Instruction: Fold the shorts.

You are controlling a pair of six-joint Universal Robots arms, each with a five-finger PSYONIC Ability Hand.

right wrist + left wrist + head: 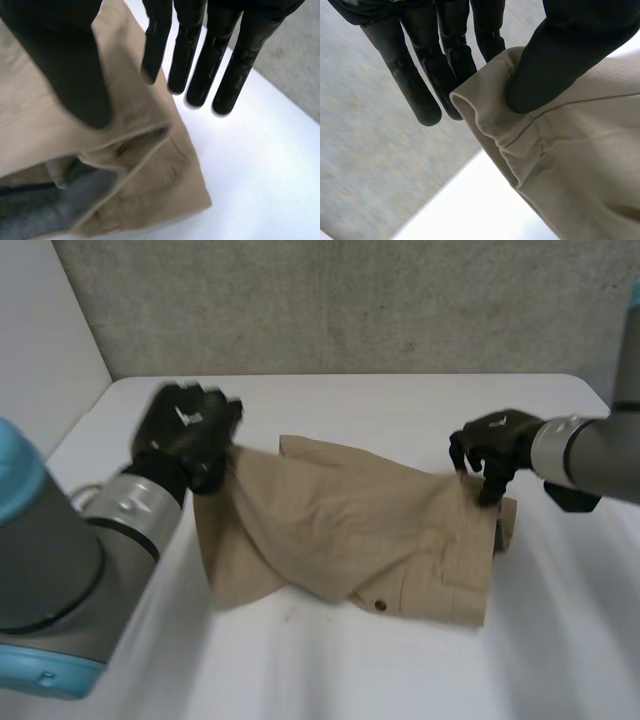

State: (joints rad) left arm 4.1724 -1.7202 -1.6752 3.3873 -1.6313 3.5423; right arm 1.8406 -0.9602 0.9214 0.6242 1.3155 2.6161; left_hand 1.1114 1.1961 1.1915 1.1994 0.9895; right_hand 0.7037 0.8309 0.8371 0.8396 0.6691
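Shorts (350, 530) lie across the middle of the white tabletop (420, 405), tan and rumpled, partly doubled over themselves. A button (380, 605) shows near their 6 o'clock edge. The left hand (185, 435) has a stitched hem (520, 145) pinched between thumb and fingers at the 9 o'clock end. It holds that end raised off the tabletop, so cloth drapes down from it. The right hand (490, 450) pinches the 3 o'clock end the same way, thumb on one face and fingers behind, with a little lift. Grey lining (50, 210) shows below its thumb.

The long axis runs from 9 to 3 o'clock, stretched between the two hands. The hem at the left suggests the legs point to 9 o'clock and the waist to 3, though I can't be sure.

This looks like the spreading or first-fold step, with both ends gripped. The next move likely calls for both hands to travel together with the cloth taut. They would then lay one edge squarely over the other without letting the slack middle bunch.
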